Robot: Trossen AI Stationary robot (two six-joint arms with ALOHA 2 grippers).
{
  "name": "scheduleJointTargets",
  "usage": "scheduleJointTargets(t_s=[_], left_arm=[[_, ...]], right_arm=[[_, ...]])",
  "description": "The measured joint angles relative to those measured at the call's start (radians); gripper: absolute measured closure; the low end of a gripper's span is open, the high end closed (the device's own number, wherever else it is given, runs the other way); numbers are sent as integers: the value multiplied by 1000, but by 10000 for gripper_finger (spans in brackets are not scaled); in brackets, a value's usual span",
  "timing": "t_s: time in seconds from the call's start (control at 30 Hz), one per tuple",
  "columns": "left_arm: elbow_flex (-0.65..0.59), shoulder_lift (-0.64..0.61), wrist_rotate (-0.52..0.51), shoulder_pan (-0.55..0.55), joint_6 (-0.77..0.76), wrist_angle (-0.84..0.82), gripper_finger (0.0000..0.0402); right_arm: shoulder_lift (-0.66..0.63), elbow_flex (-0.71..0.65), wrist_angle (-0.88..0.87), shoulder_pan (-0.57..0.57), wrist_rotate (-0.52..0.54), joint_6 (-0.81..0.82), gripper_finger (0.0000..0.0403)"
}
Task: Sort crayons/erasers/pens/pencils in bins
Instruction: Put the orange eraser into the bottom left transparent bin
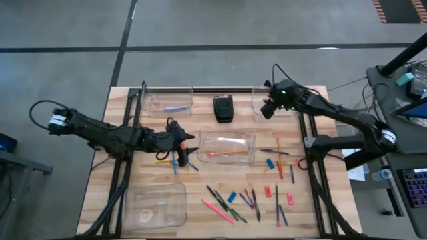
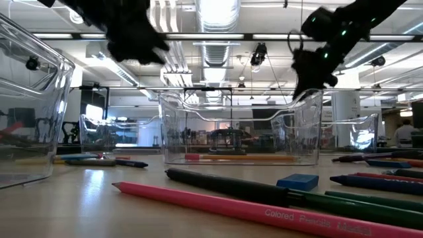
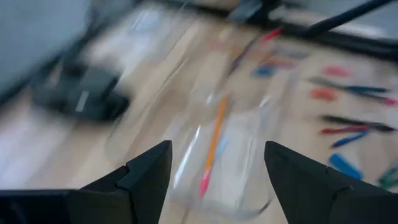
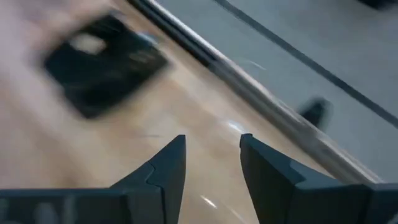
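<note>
Four clear bins stand on the wooden table. The centre bin (image 1: 227, 148) holds an orange pencil (image 3: 214, 134). The far-left bin (image 1: 167, 101) holds a blue-purple pen (image 1: 176, 108). The near-left bin (image 1: 155, 205) and the far-right bin (image 1: 257, 100) also show. My left gripper (image 1: 189, 147) hovers open above the table, just left of the centre bin, over a few loose pencils (image 1: 175, 160). My right gripper (image 1: 267, 110) hangs open by the far-right bin, with nothing between its fingers (image 4: 168, 168). Loose pencils, pens, crayons and erasers (image 1: 253, 197) lie at the near right.
A small black box (image 1: 223, 109) sits between the two far bins. A blue eraser (image 2: 297, 182) and a pink pencil (image 2: 264, 211) lie close to the near edge. More sticks (image 1: 280, 153) lie right of the centre bin. Arm frames run along both table sides.
</note>
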Motion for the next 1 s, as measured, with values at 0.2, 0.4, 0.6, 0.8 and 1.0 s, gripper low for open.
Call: scheduleJointTargets(t_s=[0.2, 0.4, 0.6, 0.8, 1.0], left_arm=[[0, 8, 70, 89, -151, -271, 159], [12, 51, 120, 122, 47, -288, 159], [65, 183, 117, 122, 117, -388, 159], [84, 311, 159, 121, 124, -390, 159], [83, 373, 156, 121, 141, -400, 159]], right_arm=[[-208, -56, 70, 137, -66, 12, 259], [-337, -125, 151, 279, -65, 13, 259], [-383, -182, 191, 344, -60, 14, 259], [-386, -232, 198, 354, -60, 35, 259], [-388, -246, 206, 356, -60, 46, 259]])
